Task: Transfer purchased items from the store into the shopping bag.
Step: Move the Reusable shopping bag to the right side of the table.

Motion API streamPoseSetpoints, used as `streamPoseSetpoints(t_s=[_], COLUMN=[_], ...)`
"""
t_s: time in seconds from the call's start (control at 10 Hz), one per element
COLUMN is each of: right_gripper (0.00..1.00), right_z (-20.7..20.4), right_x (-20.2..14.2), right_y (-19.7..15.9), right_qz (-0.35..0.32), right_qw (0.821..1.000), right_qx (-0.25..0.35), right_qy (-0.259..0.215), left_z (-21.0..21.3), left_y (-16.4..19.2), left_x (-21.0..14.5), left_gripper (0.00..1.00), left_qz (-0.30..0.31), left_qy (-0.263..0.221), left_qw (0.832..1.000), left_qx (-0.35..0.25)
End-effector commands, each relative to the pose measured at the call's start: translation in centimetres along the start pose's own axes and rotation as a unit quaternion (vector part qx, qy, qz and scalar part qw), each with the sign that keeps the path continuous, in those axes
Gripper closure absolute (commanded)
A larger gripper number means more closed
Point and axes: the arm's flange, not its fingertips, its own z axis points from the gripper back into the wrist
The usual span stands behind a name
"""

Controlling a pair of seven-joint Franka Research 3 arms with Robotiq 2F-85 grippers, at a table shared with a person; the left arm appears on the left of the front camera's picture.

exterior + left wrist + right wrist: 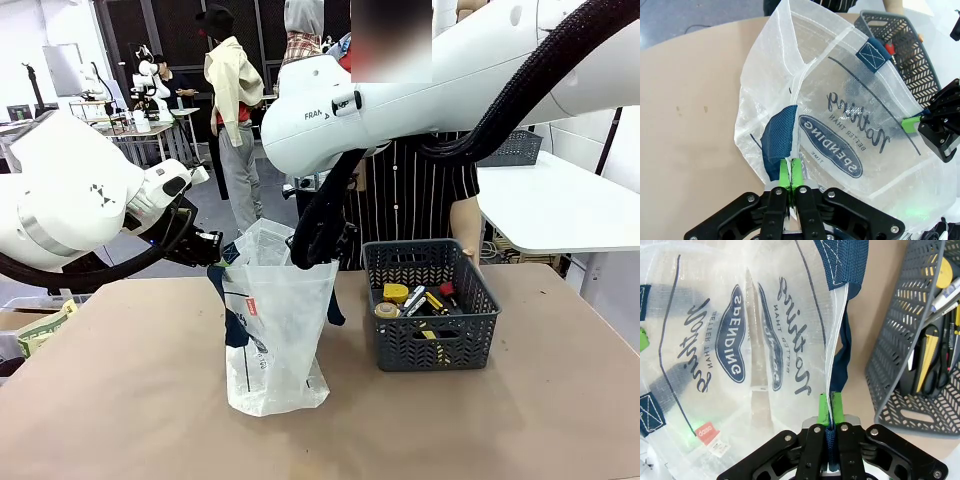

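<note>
The shopping bag (275, 335) stands in the middle of the table, held open at its mouth from both sides. My left gripper (214, 250) is shut on its left rim; in the left wrist view the green pads (790, 172) pinch the rim next to a navy handle patch. On the opposite rim my right gripper (316, 252) is shut too, its pads (829, 407) clamping rim and navy strap. To the right of the bag is the store (435, 345), a dark grey basket holding a yellow tape measure, a roll (386, 311) and a slim tool (433, 300).
A person in a striped shirt stands behind the basket, one hand (467, 248) at its far right corner. A white side table (560, 205) is at the back right. A box with papers (40, 330) sits off the table's left edge. Bare tabletop (500, 430) lies in front.
</note>
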Motion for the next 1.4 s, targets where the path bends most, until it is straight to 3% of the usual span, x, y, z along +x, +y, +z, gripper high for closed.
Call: streamPoseSetpoints(t_s=[0.0,1.3], right_gripper=[1.0,1.0], right_z=[0.0,0.0], right_x=[-0.24,-0.24], right_y=[-0.26,-0.26], right_qz=[0.001,0.001], right_qw=[1.0,1.0], right_qx=[-0.001,-0.001], right_qy=[0.001,0.001], left_z=[0.02,0.02], left_y=[0.22,0.22], left_x=[0.03,0.03], left_gripper=[1.0,1.0], left_qz=[0.007,0.007], left_qy=[-0.003,-0.003], left_qw=[1.0,1.0], left_qx=[-0.006,-0.006])
